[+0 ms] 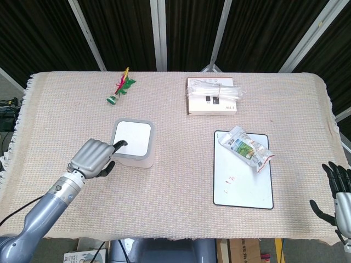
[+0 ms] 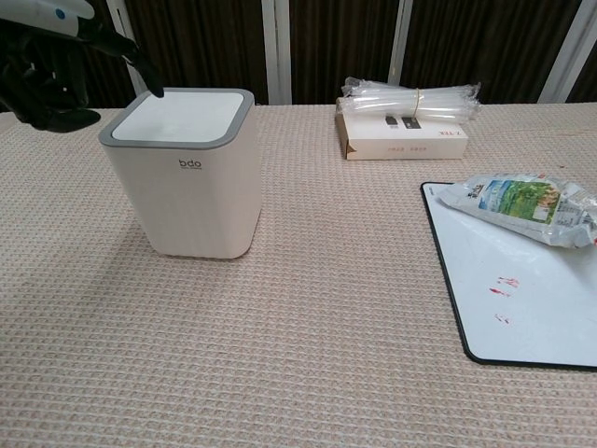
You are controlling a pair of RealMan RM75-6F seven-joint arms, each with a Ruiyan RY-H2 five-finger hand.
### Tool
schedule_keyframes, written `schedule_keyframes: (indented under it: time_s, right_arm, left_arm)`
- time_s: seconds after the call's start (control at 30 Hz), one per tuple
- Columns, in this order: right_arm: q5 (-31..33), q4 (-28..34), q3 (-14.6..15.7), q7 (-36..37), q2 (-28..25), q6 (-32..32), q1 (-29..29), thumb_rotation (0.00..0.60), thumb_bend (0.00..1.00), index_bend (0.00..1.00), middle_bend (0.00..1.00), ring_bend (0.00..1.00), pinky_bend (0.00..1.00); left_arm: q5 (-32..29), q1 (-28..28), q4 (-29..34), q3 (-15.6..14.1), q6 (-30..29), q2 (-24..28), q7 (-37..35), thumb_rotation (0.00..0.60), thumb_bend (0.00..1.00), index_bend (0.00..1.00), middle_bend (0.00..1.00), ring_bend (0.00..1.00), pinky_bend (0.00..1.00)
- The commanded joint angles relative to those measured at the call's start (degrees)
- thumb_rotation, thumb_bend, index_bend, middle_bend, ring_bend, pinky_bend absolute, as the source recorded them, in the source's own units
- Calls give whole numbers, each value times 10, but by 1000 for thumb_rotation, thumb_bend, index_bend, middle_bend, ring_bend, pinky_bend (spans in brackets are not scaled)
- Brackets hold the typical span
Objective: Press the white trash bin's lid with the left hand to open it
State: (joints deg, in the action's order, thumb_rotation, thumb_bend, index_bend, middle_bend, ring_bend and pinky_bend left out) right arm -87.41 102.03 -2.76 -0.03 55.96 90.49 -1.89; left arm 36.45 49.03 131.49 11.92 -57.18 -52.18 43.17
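The white trash bin with a grey-rimmed lid stands left of the table's middle, lid down. My left hand hovers at the bin's left side, most fingers curled in, one finger stretched out with its tip over the lid's left edge. Whether the tip touches the lid I cannot tell. My right hand hangs at the table's front right corner, fingers spread, holding nothing; the chest view does not show it.
A whiteboard lies at the right with a snack packet on its far end. A box with bundled plastic straws sits at the back. A feather shuttlecock lies back left.
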Motion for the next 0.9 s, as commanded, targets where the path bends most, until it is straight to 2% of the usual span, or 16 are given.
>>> schedule_keyframes:
  time_s: [0.03, 0.37, 0.9]
  right_arm:
    - [2, 0, -1, 2, -1, 1, -1, 600, 269, 89, 67, 43, 19]
    - [8, -2, -6, 17, -4, 6, -3, 600, 269, 93, 67, 43, 19]
    - [10, -2, -11, 23, 0, 18, -8, 600, 268, 103, 67, 51, 19]
  left_arm:
    - [-15, 16, 0, -9, -13, -15, 15, 600, 692, 192, 927, 774, 755]
    - [-45, 45, -12, -30, -36, -51, 35, 600, 692, 192, 926, 774, 755]
    - [-75, 75, -28, -64, -49, -74, 52, 600, 693, 211, 926, 778, 755]
